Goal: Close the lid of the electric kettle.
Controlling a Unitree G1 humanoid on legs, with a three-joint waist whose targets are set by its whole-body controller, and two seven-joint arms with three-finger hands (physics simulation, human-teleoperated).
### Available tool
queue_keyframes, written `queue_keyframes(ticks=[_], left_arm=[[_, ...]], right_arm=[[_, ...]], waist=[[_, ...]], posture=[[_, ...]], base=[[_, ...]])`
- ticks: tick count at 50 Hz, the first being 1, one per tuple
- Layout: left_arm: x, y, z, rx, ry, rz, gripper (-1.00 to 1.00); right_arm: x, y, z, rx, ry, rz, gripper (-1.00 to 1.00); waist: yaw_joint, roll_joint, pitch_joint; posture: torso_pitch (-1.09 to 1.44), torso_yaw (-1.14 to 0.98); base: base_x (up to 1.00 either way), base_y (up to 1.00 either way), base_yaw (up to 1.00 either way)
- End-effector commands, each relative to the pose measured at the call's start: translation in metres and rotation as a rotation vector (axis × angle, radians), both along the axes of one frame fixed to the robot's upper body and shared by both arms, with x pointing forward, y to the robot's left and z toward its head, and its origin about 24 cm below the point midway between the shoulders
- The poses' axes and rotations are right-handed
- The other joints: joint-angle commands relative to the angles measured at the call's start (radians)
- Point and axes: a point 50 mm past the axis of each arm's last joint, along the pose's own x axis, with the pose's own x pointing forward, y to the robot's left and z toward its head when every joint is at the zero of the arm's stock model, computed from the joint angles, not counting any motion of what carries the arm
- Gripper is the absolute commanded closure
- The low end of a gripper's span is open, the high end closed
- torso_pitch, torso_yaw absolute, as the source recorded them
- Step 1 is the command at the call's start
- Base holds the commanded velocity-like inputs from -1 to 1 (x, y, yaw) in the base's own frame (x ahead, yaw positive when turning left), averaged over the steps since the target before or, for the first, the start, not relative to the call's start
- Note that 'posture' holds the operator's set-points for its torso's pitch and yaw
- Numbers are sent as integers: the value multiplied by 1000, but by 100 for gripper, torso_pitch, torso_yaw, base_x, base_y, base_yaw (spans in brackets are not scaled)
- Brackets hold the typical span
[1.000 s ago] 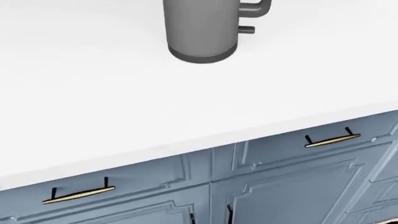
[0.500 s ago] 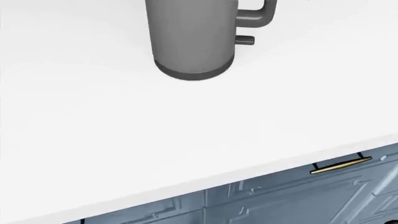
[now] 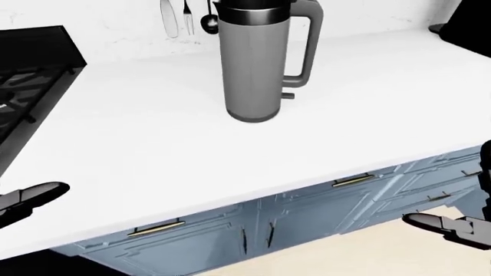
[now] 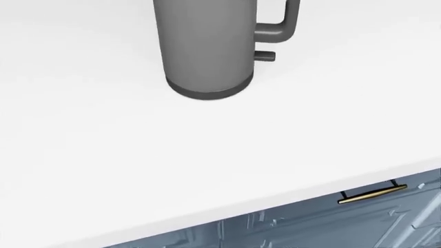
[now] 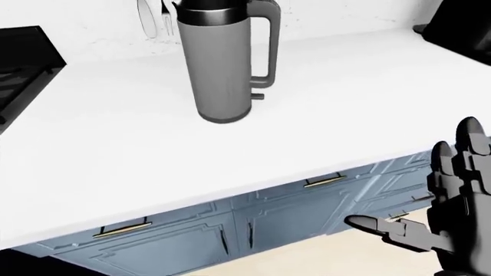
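The grey electric kettle (image 3: 257, 63) stands upright on the white counter (image 3: 153, 144), its handle to the right. Its top is cut off by the upper edge of every view, so the lid is hidden; only a dark rim shows. In the head view just its lower body (image 4: 207, 46) shows. My left hand (image 3: 27, 201) is at the left-eye view's lower left edge, open and empty, over the counter. My right hand (image 5: 430, 190) is at the right-eye view's lower right, fingers spread and empty, well right of and below the kettle.
A black stove (image 3: 30, 75) lies at the counter's left. Utensils (image 3: 184, 17) hang on the wall behind the kettle. A dark appliance (image 3: 468, 23) sits at the top right. Blue cabinets with brass handles (image 3: 353, 181) run under the counter.
The head view has shifted: the kettle and the counter edge sit lower in the picture and less cabinet shows. The camera moved; the kettle itself has not.
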Motion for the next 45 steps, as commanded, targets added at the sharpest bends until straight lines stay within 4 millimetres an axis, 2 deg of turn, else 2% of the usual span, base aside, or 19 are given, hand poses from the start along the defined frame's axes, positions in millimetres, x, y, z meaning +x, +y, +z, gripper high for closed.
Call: queue_keyframes(ticks=[1,18,19,21,27,29,31,34,35,37,38,39,41,42,43,44,45], left_arm=[[-4,-3,12,51,-57,4,-100],[-4,-2,13,50,-59,4,-100],[-4,-2,13,50,-60,3,-100],[-4,-2,13,50,-60,4,-100],[-4,-3,13,50,-59,3,-100],[-5,-3,14,51,-60,2,-100],[-5,-3,13,51,-59,1,-100],[-5,-3,13,50,-59,1,-100],[-5,-3,13,50,-59,1,-100],[-4,-3,12,49,-59,1,-100],[-4,-3,12,49,-60,2,-100],[-4,-3,12,50,-59,1,-100],[-4,-3,12,50,-59,1,-100],[-4,-3,12,50,-58,1,-100],[-4,-3,12,50,-59,0,-100],[-5,-3,13,50,-58,1,-100],[-5,-3,13,50,-58,2,-100]], right_arm=[[-3,5,12,-30,-83,28,-100],[-4,6,13,-44,-85,24,-100],[-4,6,13,-48,-82,21,-100],[-4,6,12,-50,-79,21,-100],[-4,6,11,-55,-73,20,-100],[-4,6,11,-54,-73,22,-100],[-4,6,11,-54,-73,21,-100],[-4,6,11,-55,-72,19,-100],[-4,6,11,-54,-72,21,-100],[-4,6,11,-46,-77,23,-100],[-4,6,12,-46,-78,21,-100],[-4,5,12,-55,-70,1,-100],[-3,6,11,-49,-70,10,-100],[-3,6,11,-49,-70,9,-100],[-3,6,11,-48,-69,15,-100],[-3,6,11,-34,-77,17,-100],[-3,5,11,-42,-70,-1,-100]], waist=[[0,1,-10],[2,-1,-8],[5,2,-25],[14,9,-15],[19,24,-18],[23,18,-19],[24,2,-14],[15,-44,1],[13,-21,-4],[24,-37,-13],[13,-31,0],[12,-26,-12],[3,-4,-16],[-1,14,-17],[-10,30,-28],[-5,11,-3],[-7,15,-6]], posture=[[0,0],[0,0],[0,0],[0,0],[0,0],[0,0],[0,0],[0,0],[0,0],[0,0],[0,0],[0,0],[0,0],[0,0],[0,0],[0,0],[0,0]], base=[[0,0,0],[0,0,0],[0,0,5],[0,0,21],[0,0,27],[0,0,30],[0,0,31],[0,0,30],[0,0,30],[0,0,29],[0,0,0],[0,0,0],[0,0,0],[0,0,0],[0,0,0],[0,0,0],[0,0,0]])
